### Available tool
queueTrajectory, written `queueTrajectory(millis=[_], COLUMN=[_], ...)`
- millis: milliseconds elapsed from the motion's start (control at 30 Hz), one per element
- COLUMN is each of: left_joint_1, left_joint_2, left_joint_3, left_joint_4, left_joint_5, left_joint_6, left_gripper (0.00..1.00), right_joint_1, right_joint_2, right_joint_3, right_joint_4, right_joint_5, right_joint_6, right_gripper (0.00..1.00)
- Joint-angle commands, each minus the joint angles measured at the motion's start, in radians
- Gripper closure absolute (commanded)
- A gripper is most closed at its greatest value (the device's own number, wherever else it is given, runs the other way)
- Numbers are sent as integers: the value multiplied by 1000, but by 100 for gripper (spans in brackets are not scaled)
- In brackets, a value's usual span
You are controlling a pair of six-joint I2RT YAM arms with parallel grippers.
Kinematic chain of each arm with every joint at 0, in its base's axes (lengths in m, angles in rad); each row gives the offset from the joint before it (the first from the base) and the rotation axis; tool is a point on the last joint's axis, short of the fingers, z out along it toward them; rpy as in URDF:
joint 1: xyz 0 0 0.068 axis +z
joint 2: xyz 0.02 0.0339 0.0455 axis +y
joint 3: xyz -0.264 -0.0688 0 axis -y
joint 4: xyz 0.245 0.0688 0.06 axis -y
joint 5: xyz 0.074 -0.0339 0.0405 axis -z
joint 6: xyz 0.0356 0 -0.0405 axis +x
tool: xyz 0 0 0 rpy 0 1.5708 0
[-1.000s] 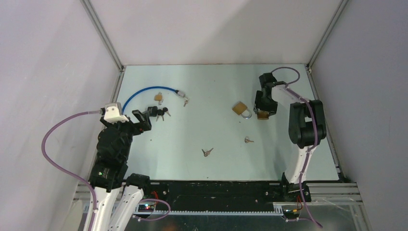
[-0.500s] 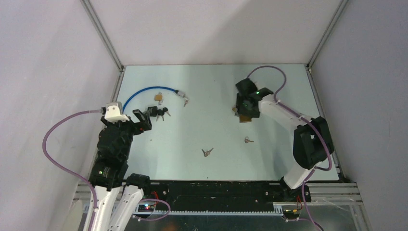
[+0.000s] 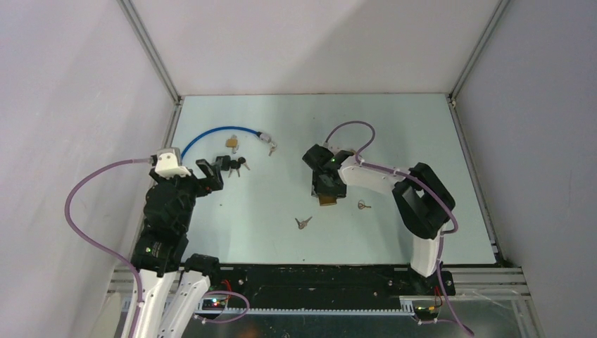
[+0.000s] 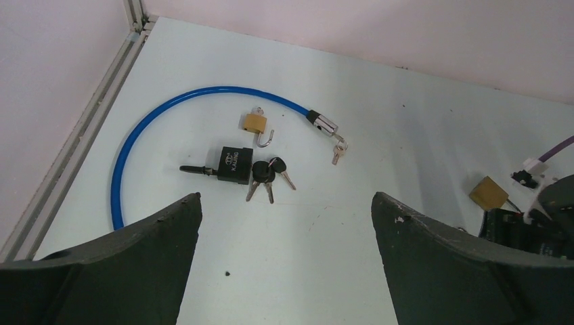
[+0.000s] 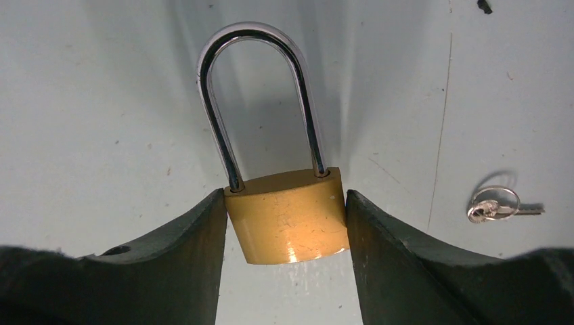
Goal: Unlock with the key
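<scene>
My right gripper (image 3: 325,191) is clamped on the brass padlock (image 5: 290,218) by its body, over the middle of the table (image 3: 267,204), with the shackle pointing away from me. The loose key (image 5: 497,205) lies just to its right. My left gripper (image 4: 285,203) gapes wide, empty and well apart.

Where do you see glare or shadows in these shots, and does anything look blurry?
Right wrist view: bright glare patch low on the brass padlock, streaky reflections along its shackle, a soft shadow on the table behind it. Left wrist view: even light, blue cable sharp. Top view: a loose key is too small for detail.
</scene>
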Motion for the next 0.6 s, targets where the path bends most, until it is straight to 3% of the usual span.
queueTrajectory(millis=[0, 167, 333, 433, 567], left_joint_1=[9, 14, 16, 16, 16], left_joint_2=[12, 24, 36, 45, 60], left_joint_3=[-2, 1, 1, 1, 2], left_joint_4=[25, 25, 26, 26, 25], left_joint_5=[14, 30, 39, 47, 53], left_joint_6=[15, 17, 17, 18, 20], left_gripper=[2, 2, 2, 2, 2], right_joint_1=[2, 0, 20, 43, 80], right_joint_2=[25, 44, 27, -10, -75], right_joint_3=[10, 10, 10, 9, 8], right_joint_4=[58, 45, 48, 60, 55], right_joint_5=[49, 93, 98, 125, 175], right_joint_6=[56, 51, 5, -26, -74], right_gripper=[97, 80, 39, 21, 11])
